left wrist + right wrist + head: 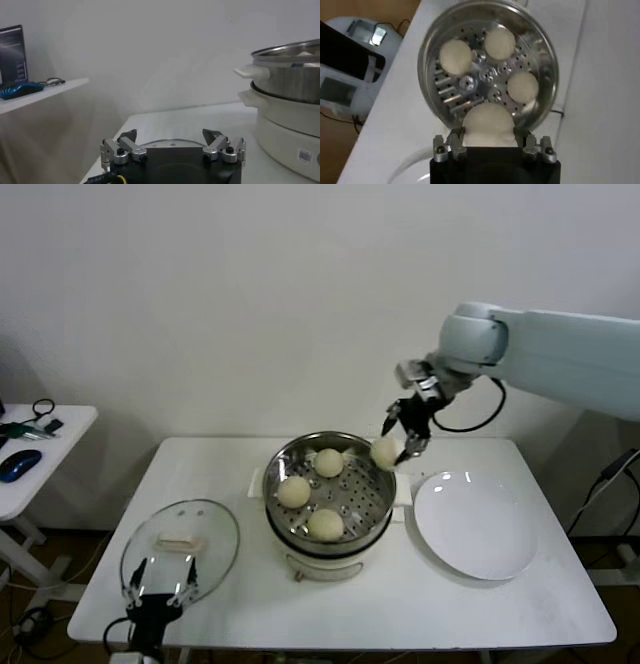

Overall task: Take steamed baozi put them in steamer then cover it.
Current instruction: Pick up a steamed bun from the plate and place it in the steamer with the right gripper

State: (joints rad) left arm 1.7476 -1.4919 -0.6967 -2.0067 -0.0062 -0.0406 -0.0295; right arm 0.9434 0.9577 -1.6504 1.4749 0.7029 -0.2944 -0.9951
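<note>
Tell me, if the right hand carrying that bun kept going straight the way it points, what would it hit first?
Probably the steamer: the right hand, shut on a baozi, points down near its rim, at the bare patch of perforated floor. Depth is uncertain.

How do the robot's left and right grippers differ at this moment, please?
The right gripper is raised over the steamer rim, shut on a baozi; the left gripper sits low at the table's near edge, open and empty, by the cover. Both have dark bodies.

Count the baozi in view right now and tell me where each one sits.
4. Three lie in the steamer. The fourth is held by the right gripper above the rim.
</note>
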